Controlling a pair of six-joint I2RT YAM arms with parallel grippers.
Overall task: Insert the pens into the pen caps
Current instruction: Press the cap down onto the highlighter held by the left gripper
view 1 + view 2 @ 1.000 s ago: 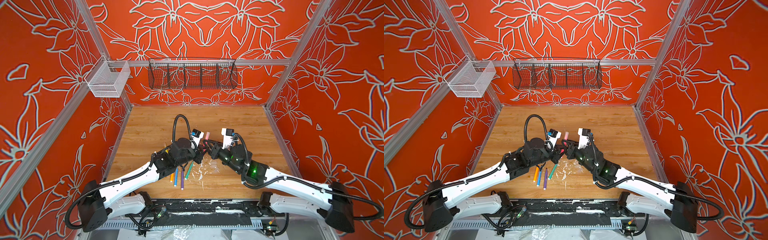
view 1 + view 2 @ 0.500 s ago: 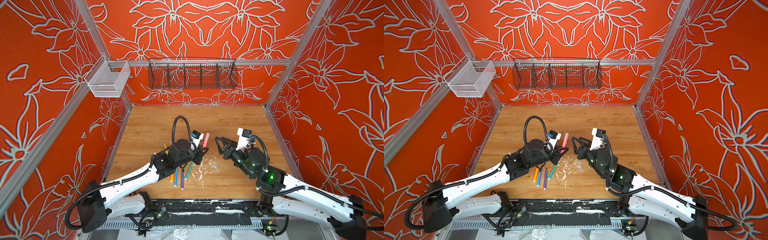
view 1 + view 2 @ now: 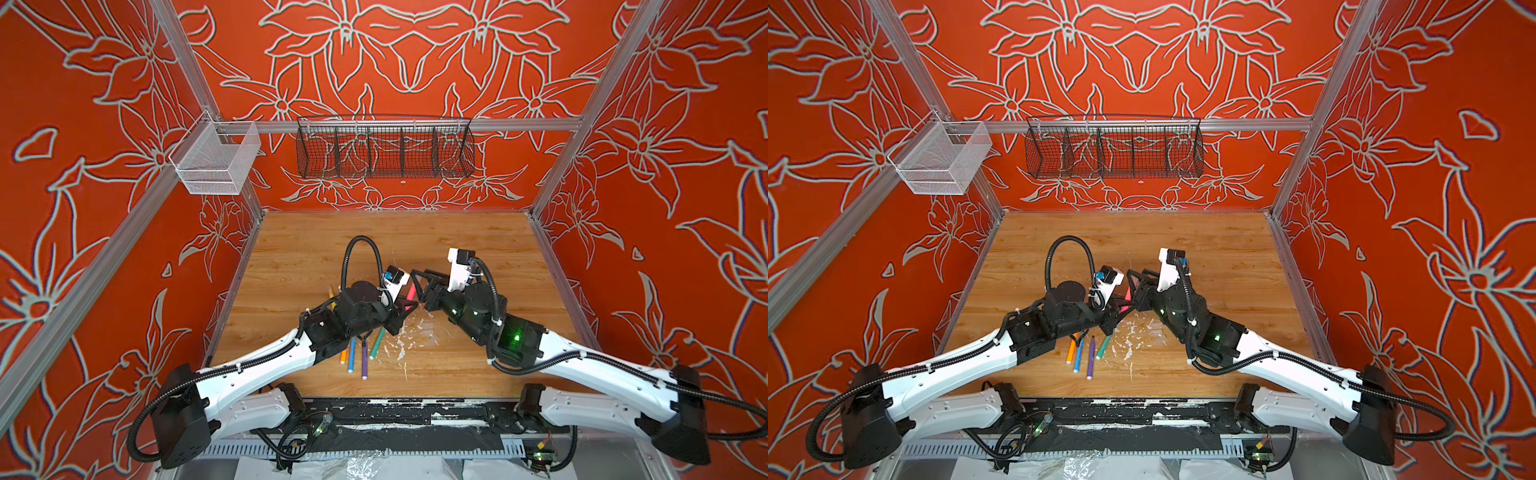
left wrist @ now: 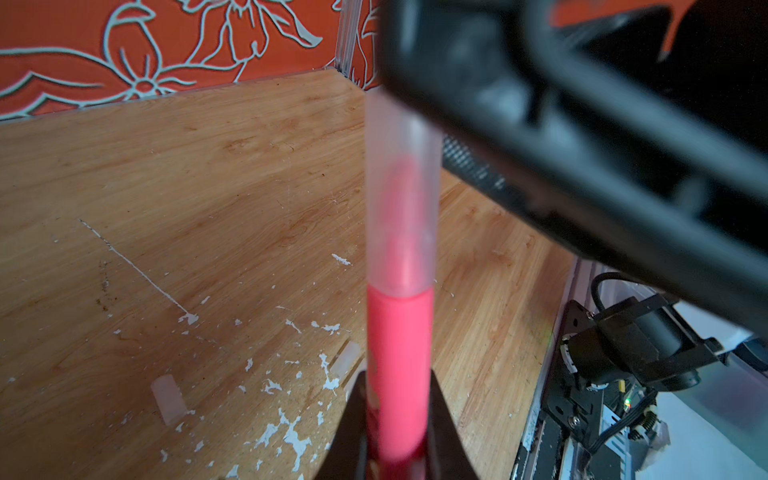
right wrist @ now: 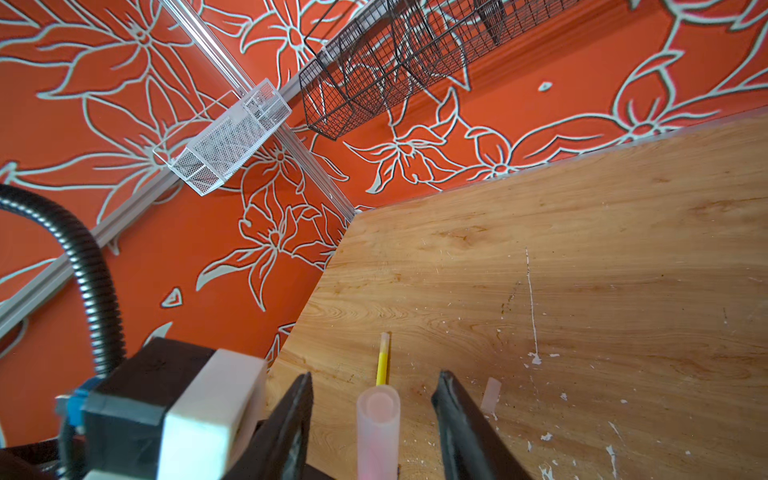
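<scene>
My left gripper (image 4: 397, 436) is shut on the red-pink pen (image 4: 399, 353), holding it above the wooden table. A clear pen cap (image 4: 401, 199) sits over the pen's far end. My right gripper (image 5: 376, 374) is open, one jaw on each side of that cap (image 5: 378, 428) with a gap on both sides. In both top views the grippers meet mid-table at the pink pen (image 3: 411, 291) (image 3: 1127, 294). Orange (image 3: 343, 355), blue (image 3: 351, 355), purple (image 3: 364, 357) and green (image 3: 377, 343) pens lie under the left arm. A yellow pen (image 5: 382, 361) lies beyond it.
Loose clear caps (image 4: 168, 399) (image 4: 345, 361) (image 5: 491, 395) lie among white flecks on the table (image 3: 457, 232). A black wire basket (image 3: 384, 151) and a white mesh basket (image 3: 216, 160) hang on the walls. The left wrist camera housing (image 5: 187, 415) is close beside my right jaws.
The right gripper drew back to the right and opened, then returned; its jaws now stand around the capped end. The left gripper kept hold of the pink pen and barely moved.
</scene>
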